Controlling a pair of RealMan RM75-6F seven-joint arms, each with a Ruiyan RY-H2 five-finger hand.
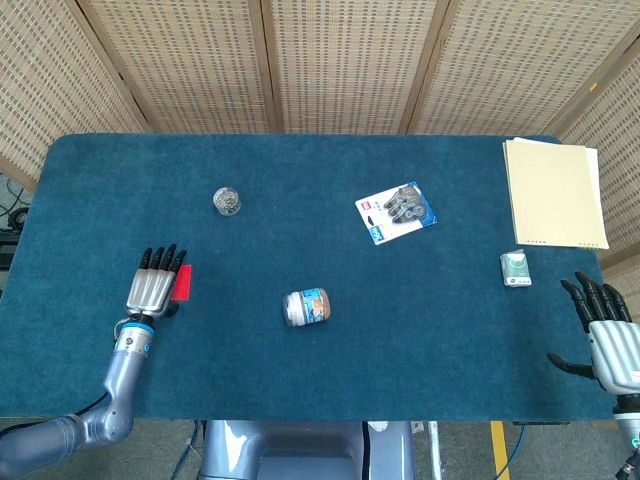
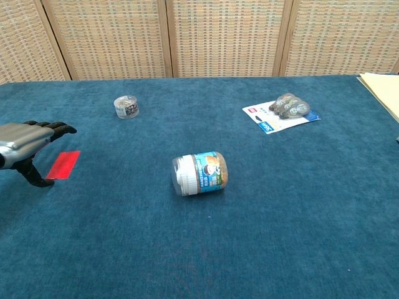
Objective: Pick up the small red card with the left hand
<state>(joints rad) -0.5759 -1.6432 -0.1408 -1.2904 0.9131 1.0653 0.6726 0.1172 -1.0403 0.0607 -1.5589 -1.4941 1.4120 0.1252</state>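
The small red card (image 1: 181,283) (image 2: 64,164) lies flat on the blue table cloth near the left side. My left hand (image 1: 153,284) (image 2: 26,142) hovers just left of it with fingers stretched forward and the thumb hanging down beside the card's near corner; it holds nothing. In the head view my right hand (image 1: 604,335) sits at the table's front right corner, fingers spread, empty. The chest view does not show it.
A lying jar (image 1: 306,306) (image 2: 199,173) sits mid-table. A small round clear tub (image 1: 227,201) (image 2: 126,106) is behind the card. A blister pack (image 1: 396,211) (image 2: 282,114), a small green box (image 1: 515,269) and tan folders (image 1: 554,192) occupy the right side.
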